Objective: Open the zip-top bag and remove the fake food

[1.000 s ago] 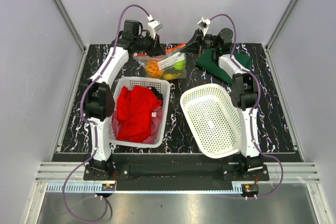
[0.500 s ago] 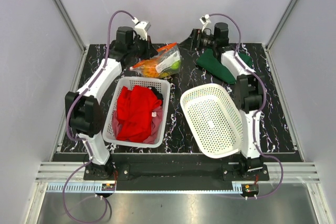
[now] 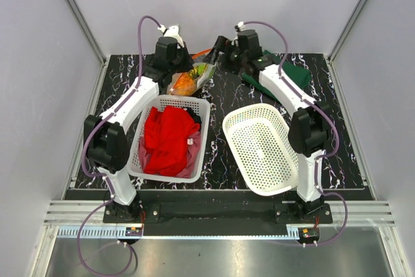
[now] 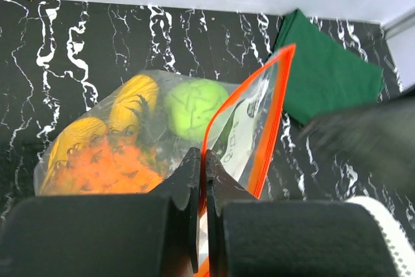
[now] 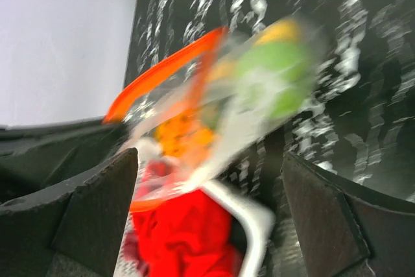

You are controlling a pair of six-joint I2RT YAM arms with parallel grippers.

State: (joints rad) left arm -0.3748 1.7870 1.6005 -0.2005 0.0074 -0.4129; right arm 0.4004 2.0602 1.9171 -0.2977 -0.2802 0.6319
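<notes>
Orange-red plastic marks the grip: the zip strip (image 5: 165, 72) rises straight out of the left claw (image 4: 201, 160), whose jaws are pinched tight on one lip of it. That hold looks meant as an anchor, to present the mouth raised and facing the other arm while the body of the bag (image 4: 249, 118) sags toward the table (image 4: 78, 43). The bag sits at the back of the table between the two arms, just beyond the basket (image 3: 181, 98) of red cloth (image 3: 170, 135), with a green cloth (image 4: 324, 72) off to its right.

Above the claw the strip bows into a narrow loop, so the mouth seems at least partly parted; how far, I cannot tell. All the fake food is inside: a green ball (image 4: 194, 105) nearest the mouth, a yellow piece (image 4: 133, 98) beside it, and orange food (image 4: 107, 163) at the bottom.

The right claw (image 5: 209, 160) stands wide and empty, its fingers (image 5: 97, 212) framing the bag's mouth from the opposite side. Its view is smeared, so I cannot say whether it touches the plastic. My reading is that it is lined up to take the free lip, so the two arms can pull the strip apart. The risk is grabbing both lips together, or the thin film slipping from the left pinch.
</notes>
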